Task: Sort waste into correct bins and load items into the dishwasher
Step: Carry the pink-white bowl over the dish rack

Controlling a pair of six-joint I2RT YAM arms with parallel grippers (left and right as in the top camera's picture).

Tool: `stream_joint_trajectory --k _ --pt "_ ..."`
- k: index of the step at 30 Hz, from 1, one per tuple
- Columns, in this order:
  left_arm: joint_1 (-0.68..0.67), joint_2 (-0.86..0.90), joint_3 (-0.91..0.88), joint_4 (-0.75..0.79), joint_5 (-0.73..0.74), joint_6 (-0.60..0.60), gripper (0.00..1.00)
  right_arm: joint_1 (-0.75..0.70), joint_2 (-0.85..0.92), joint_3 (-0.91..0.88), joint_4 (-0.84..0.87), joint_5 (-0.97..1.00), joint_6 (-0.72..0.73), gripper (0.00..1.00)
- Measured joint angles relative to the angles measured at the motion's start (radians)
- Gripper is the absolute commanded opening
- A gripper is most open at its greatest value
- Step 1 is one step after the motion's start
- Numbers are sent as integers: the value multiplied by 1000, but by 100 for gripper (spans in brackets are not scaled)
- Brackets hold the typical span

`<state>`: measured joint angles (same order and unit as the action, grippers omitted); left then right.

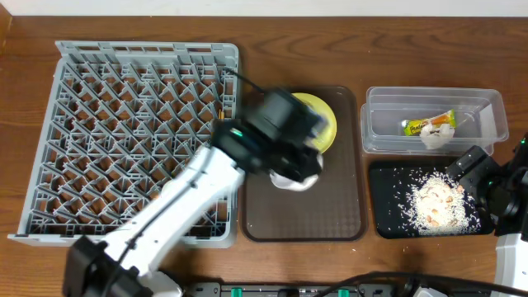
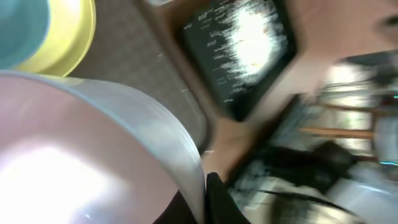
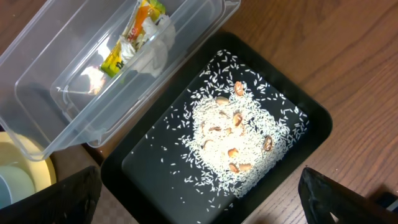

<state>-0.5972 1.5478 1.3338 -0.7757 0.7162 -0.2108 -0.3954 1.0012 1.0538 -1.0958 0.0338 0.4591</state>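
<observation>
My left gripper (image 1: pixel 293 161) hangs over the brown tray, shut on the rim of the white bowl (image 1: pixel 297 180). In the left wrist view the bowl's wall (image 2: pixel 93 155) fills the lower left of the frame, its edge pinched between the dark fingers (image 2: pixel 217 202). Beside it are the yellow-green plate (image 1: pixel 323 115) and the light blue bowl (image 2: pixel 18 25). The grey dish rack (image 1: pixel 132 132) lies at the left. The snack wrapper (image 3: pixel 127 43) and tissue (image 1: pixel 435 134) lie in the clear tub (image 1: pixel 487 103). Rice and beige scraps (image 3: pixel 233 137) lie in the black tray (image 3: pixel 143 162). My right gripper (image 3: pixel 199 199) hovers open above that tray.
The brown serving tray (image 1: pixel 330 206) sits between the rack and the two bins. My left arm (image 1: pixel 165 223) crosses the rack's front right corner. Cables run along the table's front edge (image 1: pixel 330 285).
</observation>
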Motion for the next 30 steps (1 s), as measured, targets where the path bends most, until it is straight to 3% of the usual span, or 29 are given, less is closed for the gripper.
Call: stream_joint_trajectory --k 4,11,19,30 --pt "209 0 0 -45 239 46 8 0 0 0 0 0 0 99" --pt "502 0 1 -256 472 179 8 0 0 0 0 0 0 99" --pt "657 0 -3 -380 473 367 8 0 0 0 0 0 0 99" --pt "740 132 -5 -380 447 422 8 0 0 0 0 0 0 99"
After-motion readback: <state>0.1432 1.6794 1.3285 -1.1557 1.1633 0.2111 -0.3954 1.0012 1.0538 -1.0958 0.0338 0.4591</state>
